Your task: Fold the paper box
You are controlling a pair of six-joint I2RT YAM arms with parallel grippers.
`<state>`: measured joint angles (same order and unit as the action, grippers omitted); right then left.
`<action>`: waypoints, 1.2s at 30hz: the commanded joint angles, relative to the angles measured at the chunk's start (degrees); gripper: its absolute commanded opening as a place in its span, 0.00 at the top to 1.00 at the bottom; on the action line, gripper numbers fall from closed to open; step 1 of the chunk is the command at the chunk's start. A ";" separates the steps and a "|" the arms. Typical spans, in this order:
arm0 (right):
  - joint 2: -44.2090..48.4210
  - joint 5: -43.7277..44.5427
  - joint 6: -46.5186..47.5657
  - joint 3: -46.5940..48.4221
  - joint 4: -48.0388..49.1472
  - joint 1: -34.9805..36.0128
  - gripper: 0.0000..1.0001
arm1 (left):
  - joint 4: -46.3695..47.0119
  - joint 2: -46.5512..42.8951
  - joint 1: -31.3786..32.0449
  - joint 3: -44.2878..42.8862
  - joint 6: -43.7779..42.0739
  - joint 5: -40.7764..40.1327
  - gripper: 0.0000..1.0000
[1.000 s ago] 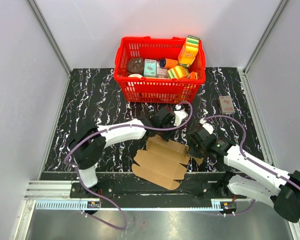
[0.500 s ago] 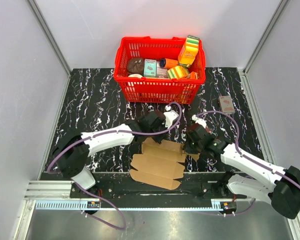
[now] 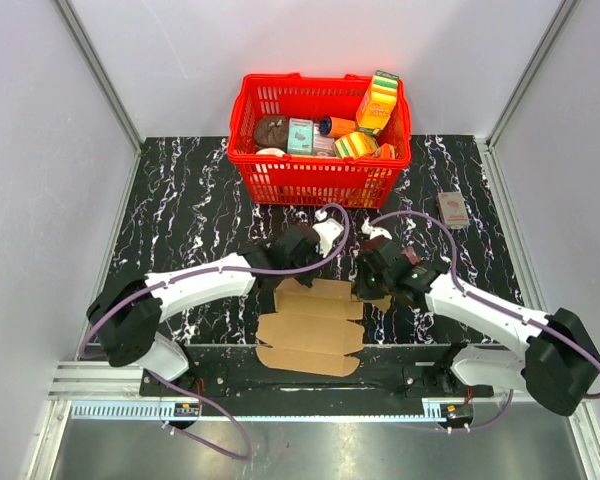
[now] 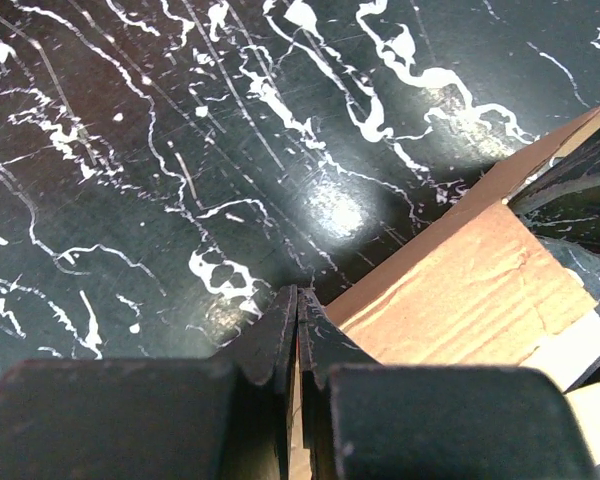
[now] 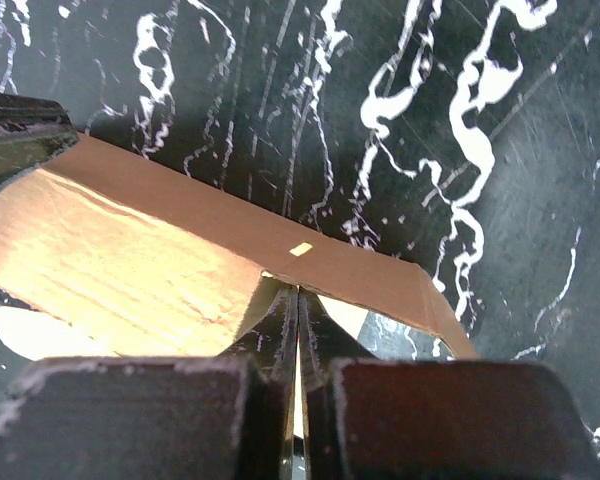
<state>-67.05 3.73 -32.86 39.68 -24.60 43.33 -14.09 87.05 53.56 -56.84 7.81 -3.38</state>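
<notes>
Paper box [image 3: 310, 325] lies flat on the desk [image 3: 180, 200], on the base side of both grippers, with its long axis running from the grippers toward the bases. The red basket [image 3: 315, 182] stands well beyond them, out of your way. Your left gripper [image 3: 283, 284] is closed at the far left corner and your right gripper [image 3: 366, 291] at the far right corner. Each wrist view shows a sliver of cardboard between the shut fingers, so I judge both are pinching the far flap. Neither arm is nearer; they share that edge. Against a second ago, the sheet has swung from skewed to square with the desk's edge and slid slightly leftward, and both arms have drawn leftward. Your next fold likely depends on raising that far flap evenly.
</notes>
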 commanded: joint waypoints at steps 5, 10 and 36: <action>-5.37 -2.23 9.12 6.81 5.70 -0.18 0.98 | 0.90 -5.13 -1.62 2.52 2.12 -6.11 0.96; -9.07 -3.55 12.65 8.57 6.58 -0.35 0.99 | 0.82 -6.80 -2.06 4.10 2.91 -7.61 0.96; -1.15 2.95 0.70 -2.94 2.54 -0.53 0.98 | 11.27 -19.90 3.82 14.30 6.51 -6.29 0.94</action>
<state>-66.81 2.90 -29.95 36.29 -20.01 43.11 -6.24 66.15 55.53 -42.89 13.58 -9.67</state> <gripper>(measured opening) 0.022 0.071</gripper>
